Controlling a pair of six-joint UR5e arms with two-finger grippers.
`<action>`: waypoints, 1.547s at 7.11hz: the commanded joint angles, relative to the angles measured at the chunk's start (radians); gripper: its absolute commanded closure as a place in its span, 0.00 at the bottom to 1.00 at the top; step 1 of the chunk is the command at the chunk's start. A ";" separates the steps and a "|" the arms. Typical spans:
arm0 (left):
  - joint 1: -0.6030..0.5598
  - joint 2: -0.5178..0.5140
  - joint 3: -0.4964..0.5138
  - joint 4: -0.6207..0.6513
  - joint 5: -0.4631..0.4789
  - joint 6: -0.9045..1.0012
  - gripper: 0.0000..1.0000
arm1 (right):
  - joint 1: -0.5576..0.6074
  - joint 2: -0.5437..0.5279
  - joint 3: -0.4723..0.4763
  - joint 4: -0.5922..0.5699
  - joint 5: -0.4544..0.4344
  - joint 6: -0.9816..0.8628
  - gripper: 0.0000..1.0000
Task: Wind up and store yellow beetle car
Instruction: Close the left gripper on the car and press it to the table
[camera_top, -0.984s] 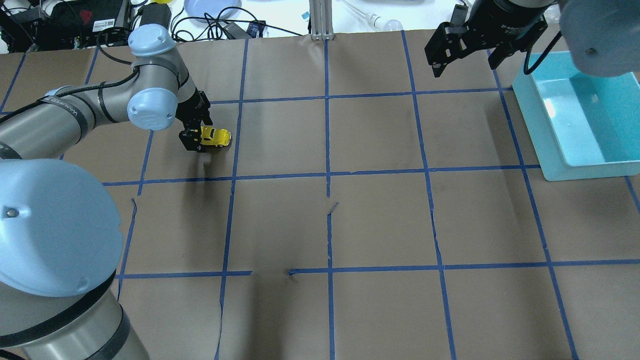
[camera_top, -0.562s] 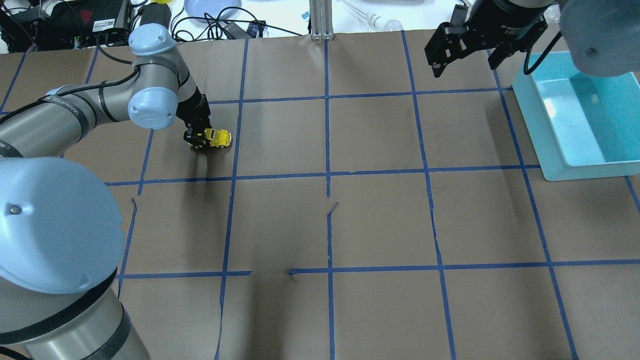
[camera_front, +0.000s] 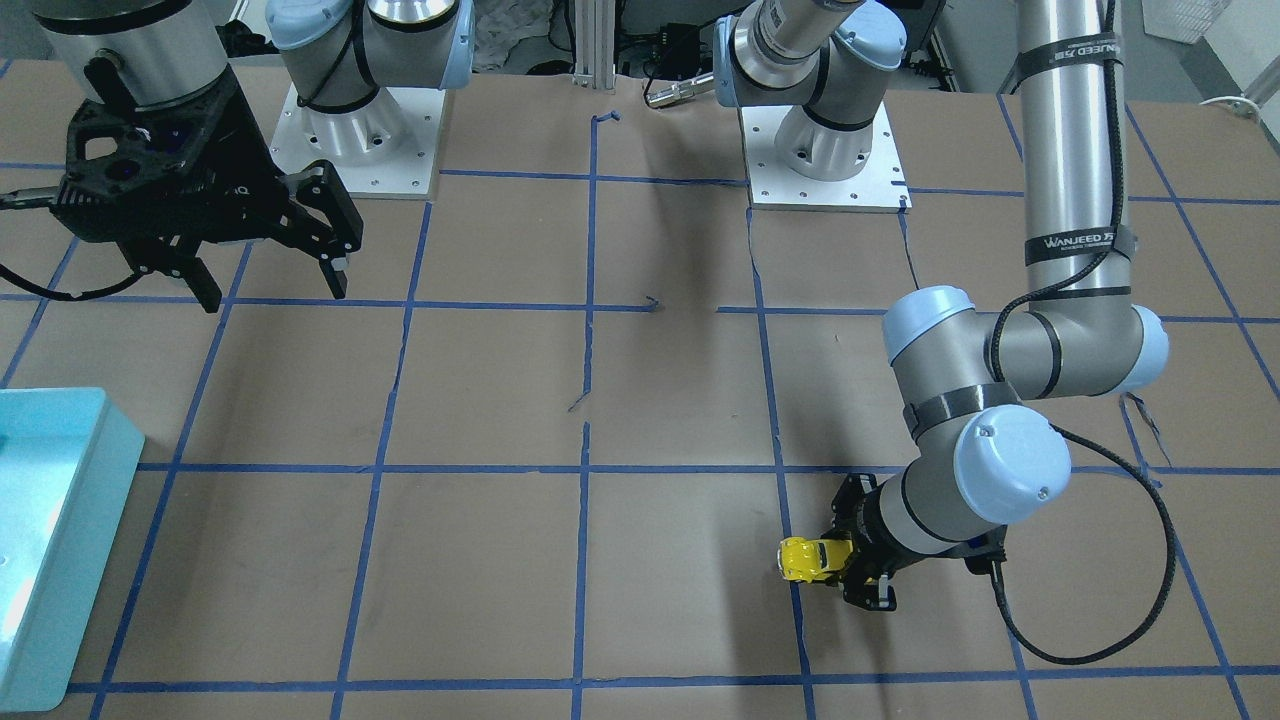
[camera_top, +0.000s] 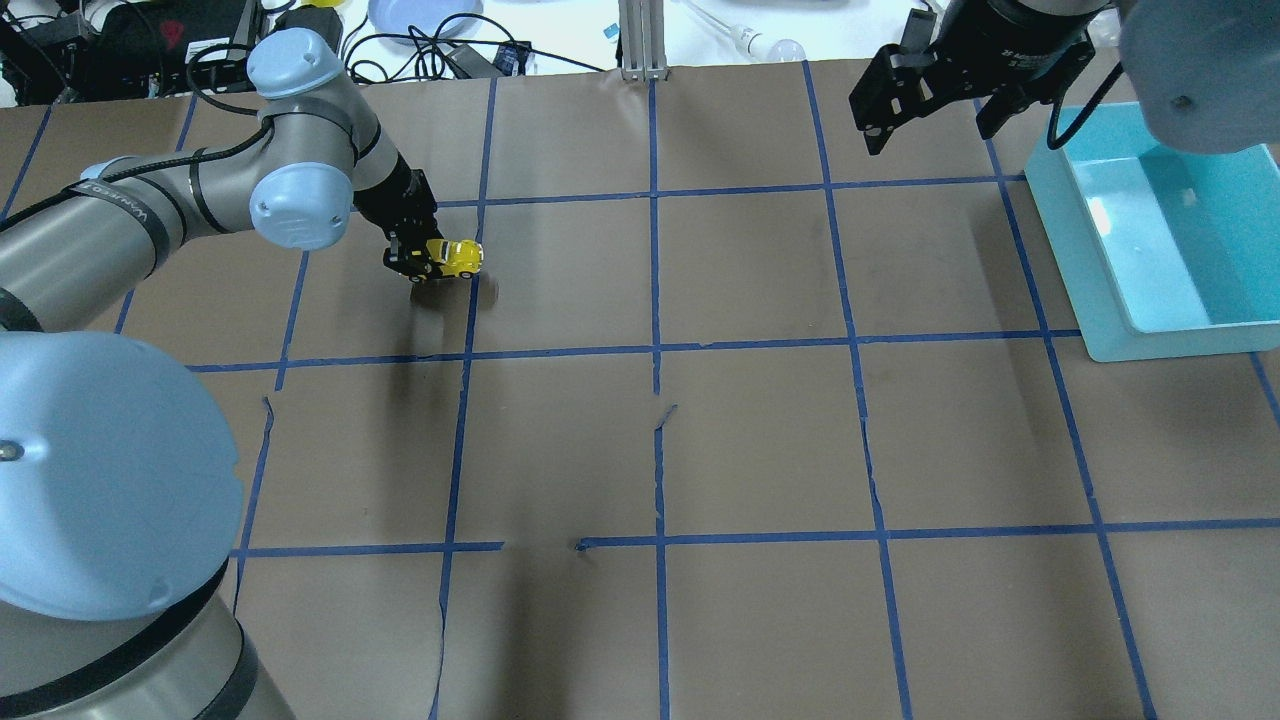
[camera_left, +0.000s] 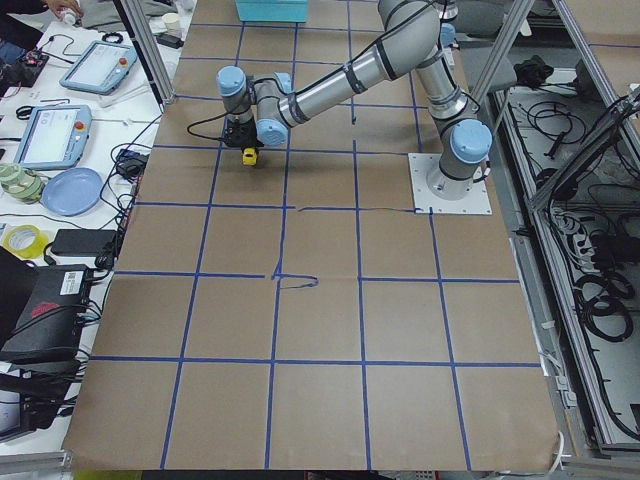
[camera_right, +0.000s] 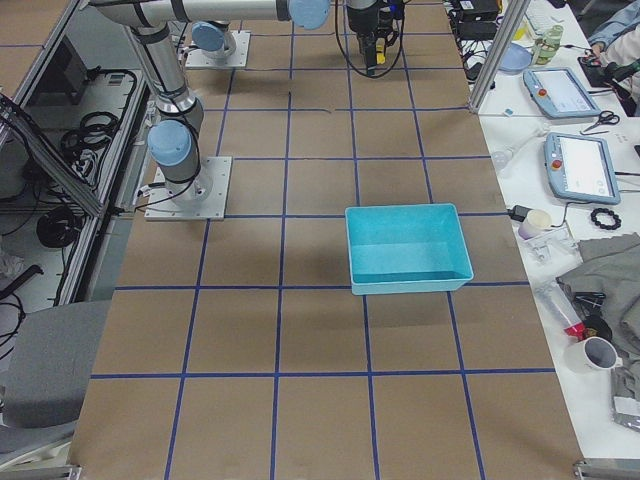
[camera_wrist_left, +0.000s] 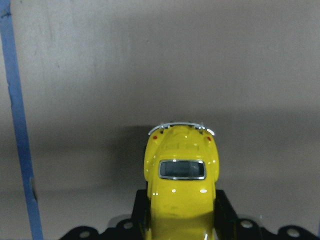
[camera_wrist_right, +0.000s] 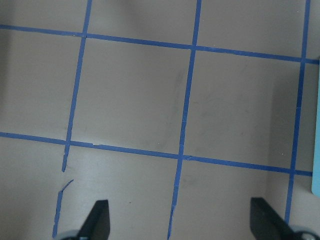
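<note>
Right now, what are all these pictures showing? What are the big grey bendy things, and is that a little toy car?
Those are two robot arms bolted to a table covered in brown paper with blue tape lines. Each arm ends in a black claw with two fingers. All the pictures show the same moment from different cameras: one looks over the robot's shoulders, one faces it, one sits at each end of the table, and a tiny one rides on each wrist. The left claw is shut on the yellow beetle car, pinching it at one end. The left wrist camera looks right along its roof. Its shadow suggests it is lifted a little off the paper. The right claw is open and holds nothing. It hangs near the blue bin.
</note>
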 joint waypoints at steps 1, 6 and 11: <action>-0.012 -0.013 -0.001 -0.003 -0.105 -0.010 1.00 | 0.000 0.000 0.000 0.001 0.000 0.000 0.00; -0.003 -0.043 0.004 -0.005 -0.090 0.038 1.00 | 0.000 0.000 0.000 0.001 0.000 0.000 0.00; 0.046 -0.034 0.004 -0.002 0.019 0.121 1.00 | 0.000 0.000 0.000 0.001 0.000 -0.002 0.00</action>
